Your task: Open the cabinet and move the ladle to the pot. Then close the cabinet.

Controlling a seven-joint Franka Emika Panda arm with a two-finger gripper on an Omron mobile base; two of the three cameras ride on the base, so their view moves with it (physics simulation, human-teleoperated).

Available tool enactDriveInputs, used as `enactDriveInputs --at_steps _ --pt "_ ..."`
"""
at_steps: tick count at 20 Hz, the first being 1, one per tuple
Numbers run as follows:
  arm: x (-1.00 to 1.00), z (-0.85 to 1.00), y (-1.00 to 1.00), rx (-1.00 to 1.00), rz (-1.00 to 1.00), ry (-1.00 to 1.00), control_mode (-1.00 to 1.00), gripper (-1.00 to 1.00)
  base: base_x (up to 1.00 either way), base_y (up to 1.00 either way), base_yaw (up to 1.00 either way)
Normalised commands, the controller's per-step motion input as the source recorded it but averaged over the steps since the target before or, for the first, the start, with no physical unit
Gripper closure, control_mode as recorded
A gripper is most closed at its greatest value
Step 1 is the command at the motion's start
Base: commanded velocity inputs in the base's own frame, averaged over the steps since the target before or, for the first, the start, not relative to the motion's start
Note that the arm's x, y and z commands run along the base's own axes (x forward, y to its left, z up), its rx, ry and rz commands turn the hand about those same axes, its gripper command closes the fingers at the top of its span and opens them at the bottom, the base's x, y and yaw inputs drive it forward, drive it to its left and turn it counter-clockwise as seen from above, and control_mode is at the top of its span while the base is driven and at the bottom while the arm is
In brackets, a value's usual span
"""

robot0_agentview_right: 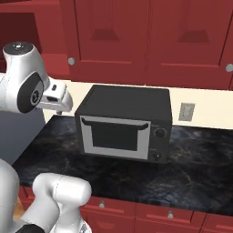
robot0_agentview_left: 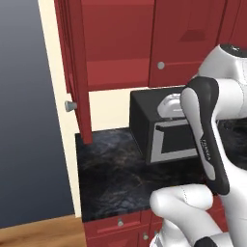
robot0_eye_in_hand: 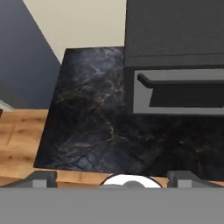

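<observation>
While the arm hides part of the microwave [robot0_agentview_left: 164,137], the cabinet [robot0_agentview_left: 116,43] hangs above with its left door [robot0_agentview_left: 77,72] swung out edge-on, its inside cut off. With jaws spread wide and empty, the gripper [robot0_eye_in_hand: 112,178] hovers over bare dark counter [robot0_eye_in_hand: 87,127] beside the microwave.

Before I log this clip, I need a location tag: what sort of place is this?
A kitchen, most likely: a microwave sits on a dark marble counter beneath red wall cabinets.

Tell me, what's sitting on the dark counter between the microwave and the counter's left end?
Nothing. In the left base view the counter is bare from the microwave to its left end, and the hand view shows the same.
</observation>
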Motion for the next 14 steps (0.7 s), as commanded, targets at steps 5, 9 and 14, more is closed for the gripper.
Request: enactDriveInputs --at_steps 5,9,14 --pt "-0.65 0.14 0.42 -0.10 -0.03 -0.31 -1.00 -1.00 0.00 0.00 0.00" --pt "-1.00 0.14 0.43 -0.16 -0.10 -0.50 -1.00 -1.00 0.00 0.00 0.00" --pt "-0.81 0.20 0.35 -0.16 -0.18 -0.50 -1.00 -1.00 0.00 0.00 0.00"
